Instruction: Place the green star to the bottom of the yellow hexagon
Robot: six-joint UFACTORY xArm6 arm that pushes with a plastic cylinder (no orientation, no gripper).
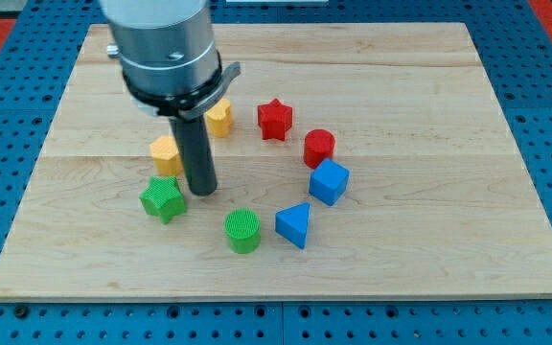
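Note:
The green star (163, 198) lies on the wooden board (429, 115) at the view's lower left. The yellow hexagon (166, 153) sits just above it, almost touching. My tip (201, 192) stands on the board just right of the green star, very close to its right edge, and below right of the yellow hexagon. The rod rises to the grey arm body, which hides part of the board above.
A second yellow block (219, 118) sits partly behind the rod. A red star (275, 119), a red cylinder (319, 147), a blue cube (329, 181), a blue triangle (294, 224) and a green cylinder (242, 231) form an arc to the right.

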